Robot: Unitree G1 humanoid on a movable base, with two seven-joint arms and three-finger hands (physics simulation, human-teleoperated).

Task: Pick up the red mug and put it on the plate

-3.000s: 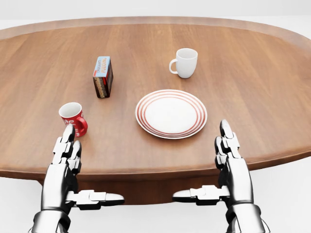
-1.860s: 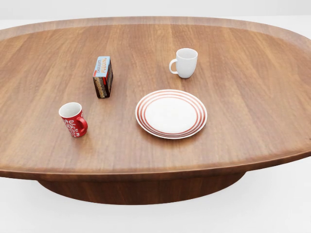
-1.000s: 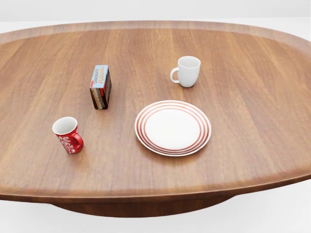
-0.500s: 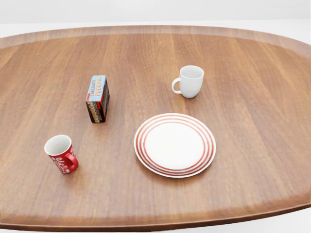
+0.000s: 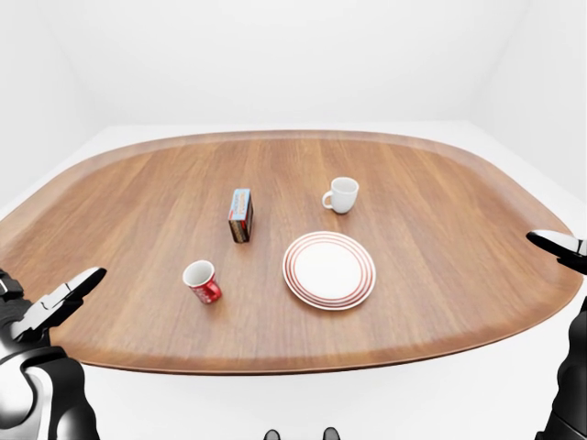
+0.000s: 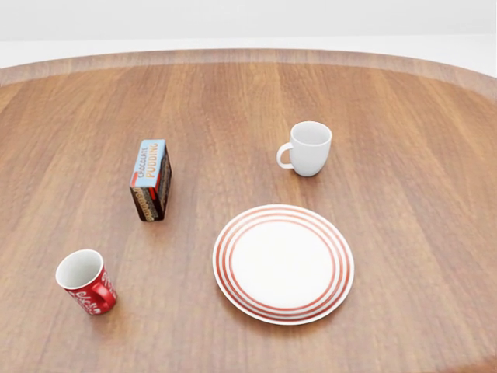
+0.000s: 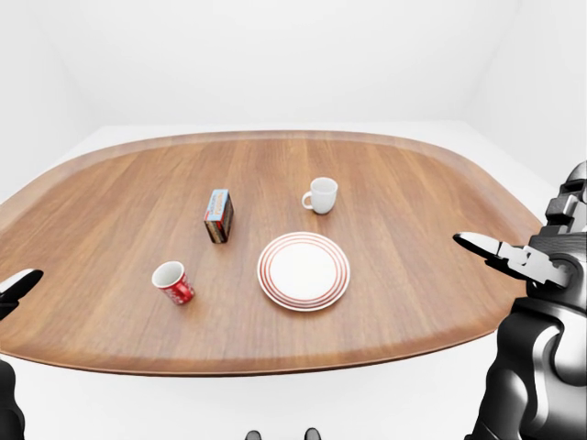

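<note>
red mug (image 6: 85, 281): standing upright on the tabletop (image 6: 404, 140), off to the plate's left and a bit lower in the head view, well apart from it. Mouth up, so nothing to right before a grab. The handle looks like it's on the lower right side, but I can't say for sure.

plate (image 6: 283, 263): white with red rings, flat, nothing on it, so the drop spot is free. I'm using it as the anchor for everything else.

white mug (image 6: 307, 148): above the plate and slightly right, handle pointing left. Just a decoy; it's clear of the straight path from red mug to plate.

pudding box (image 6: 151, 179): standing on its narrow side, up and left of the plate, above the red mug. Near enough to the mug that a sloppy reach could clip it, I'd guess.

left hand (image 5: 57, 302): way left of the plate, off the tabletop edge, fingers spread, holding nothing. It's the hand on the mug's side, so probably the one to use.

right hand (image 7: 514, 257): far right of the plate, fingers loose too, empty.

progress: nothing grasped yet, reach not started as far as I can judge.
</note>
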